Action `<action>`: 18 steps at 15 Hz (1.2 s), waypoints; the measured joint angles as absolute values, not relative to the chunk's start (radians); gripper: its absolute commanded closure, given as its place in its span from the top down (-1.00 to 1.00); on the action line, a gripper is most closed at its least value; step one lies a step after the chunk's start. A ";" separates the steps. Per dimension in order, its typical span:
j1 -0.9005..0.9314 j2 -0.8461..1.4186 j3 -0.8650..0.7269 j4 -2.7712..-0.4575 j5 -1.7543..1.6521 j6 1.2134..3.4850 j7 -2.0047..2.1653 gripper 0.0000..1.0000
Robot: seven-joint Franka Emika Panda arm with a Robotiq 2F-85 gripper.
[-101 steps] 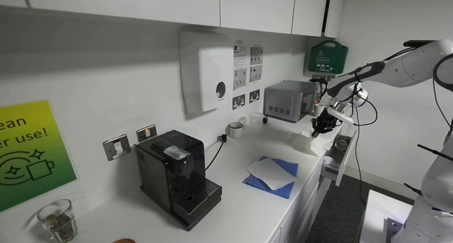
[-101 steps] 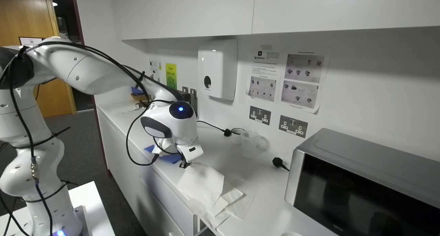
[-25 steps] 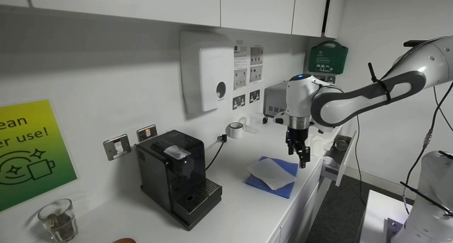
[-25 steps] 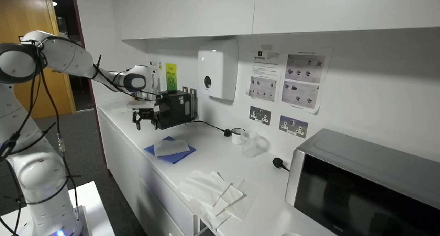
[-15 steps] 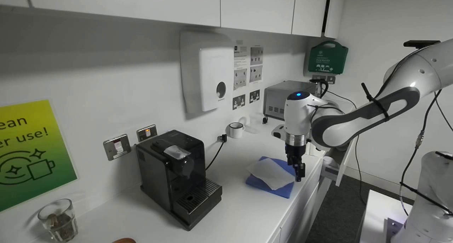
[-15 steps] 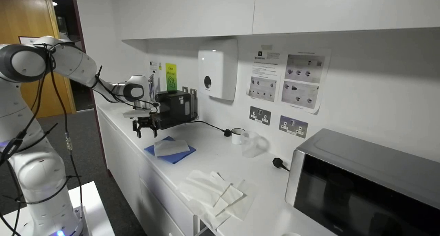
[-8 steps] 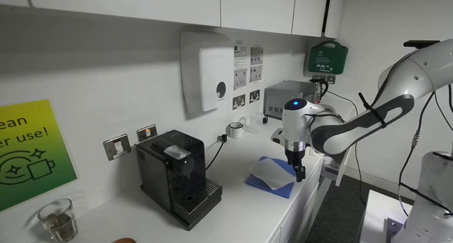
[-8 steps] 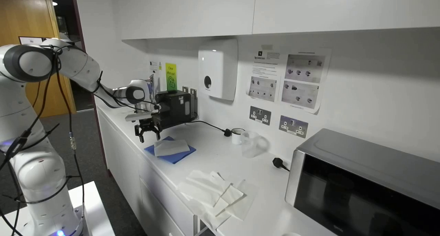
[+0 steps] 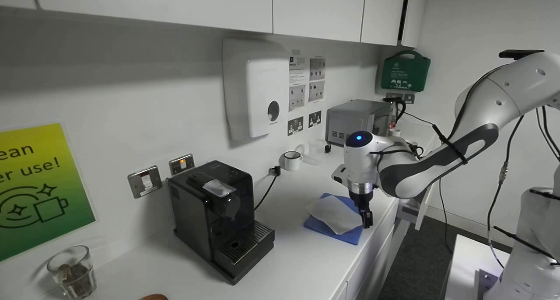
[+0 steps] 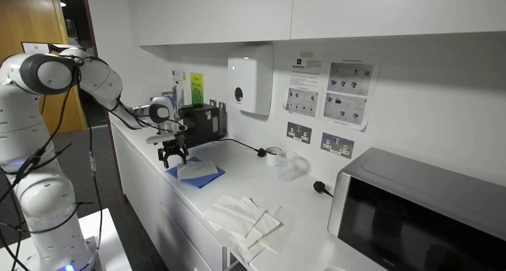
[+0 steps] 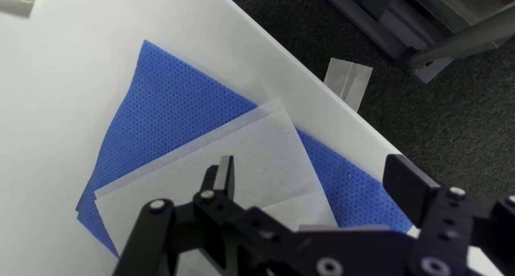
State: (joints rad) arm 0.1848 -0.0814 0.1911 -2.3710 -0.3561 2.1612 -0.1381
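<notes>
Near the centre of the wrist view lies what looks like one folded white paper sheet (image 11: 265, 163), on top of one blue dimple-textured cloth (image 11: 161, 103) on the smooth white worktop (image 11: 52, 119), near the edge slanting across the frame. The one two-fingered black pincer (image 11: 310, 169) is over them, fingers spread wide and holding nothing; whether a tip touches the paper I cannot tell. As far as can be judged, the pincer is in place, with no grip yet taken and nothing lifted. An exterior view has one loose heap of white papers (image 10: 245, 223) at lower middle, too overlapped to count. Both exterior views show one white dark-rimmed mug (image 9: 292, 161), one black boxy coffee machine (image 9: 188, 212) and one grey metal microwave (image 10: 419, 192).
</notes>
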 measured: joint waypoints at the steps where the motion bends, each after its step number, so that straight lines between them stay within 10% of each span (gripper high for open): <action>1: 0.185 -0.069 0.191 -2.364 -0.356 2.167 -0.130 1.00; 18: 0.186 0.086 0.191 -2.268 -0.392 2.181 -0.099 1.00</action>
State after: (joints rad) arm 0.1863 0.0855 0.1909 -2.2677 -0.3924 2.1812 -0.0989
